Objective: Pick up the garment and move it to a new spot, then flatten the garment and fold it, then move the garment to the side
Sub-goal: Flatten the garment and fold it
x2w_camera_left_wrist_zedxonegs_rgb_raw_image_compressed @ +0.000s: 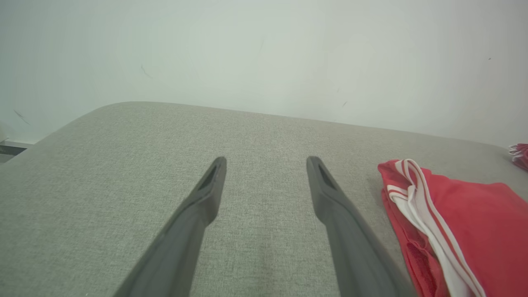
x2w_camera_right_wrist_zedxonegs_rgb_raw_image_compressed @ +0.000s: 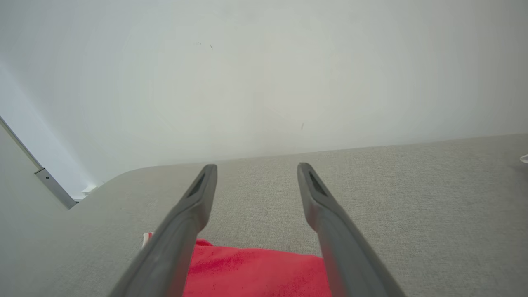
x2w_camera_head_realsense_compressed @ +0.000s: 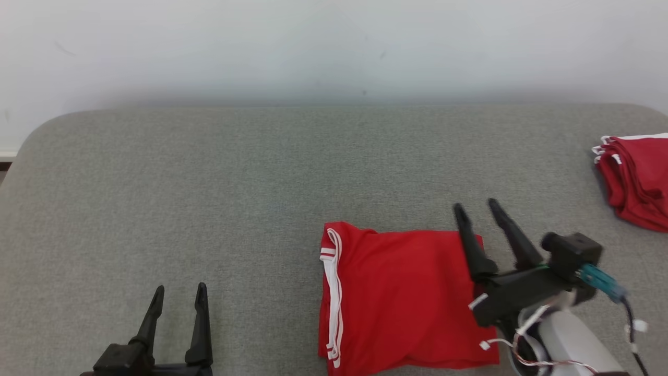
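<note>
Surface: a grey woven-fabric top [x2w_camera_head_realsense_compressed: 209, 198] with rounded far corners, spanning the head view from side to side.
Room: a plain off-white wall [x2w_camera_head_realsense_compressed: 313, 47] rises straight behind the far edge at 12 o'clock, with a few small dark marks on it. In the right wrist view a pale panel with a metal edge strip [x2w_camera_right_wrist_zedxonegs_rgb_raw_image_compressed: 53, 187] stands at 9 o'clock.
Garment: the red garment [x2w_camera_head_realsense_compressed: 402, 297] with white stripes is folded into a rough rectangle. It lies flat at about 5 o'clock in the head view, striped edge toward 9 o'clock.
Right gripper: the right gripper [x2w_camera_head_realsense_compressed: 476, 204] has its fingers spread with nothing between them. It is over the garment's 3 o'clock edge, tips pointing to 12 o'clock; it does not touch the cloth.
Left gripper: the left gripper [x2w_camera_head_realsense_compressed: 180, 287] is at 7 o'clock, fingers spread and empty over the grey top, well apart from the garment.
Red stack: a red stack [x2w_camera_head_realsense_compressed: 636, 177] of folded cloth with white trim sits at 3 o'clock, cut off by the frame edge.
</note>
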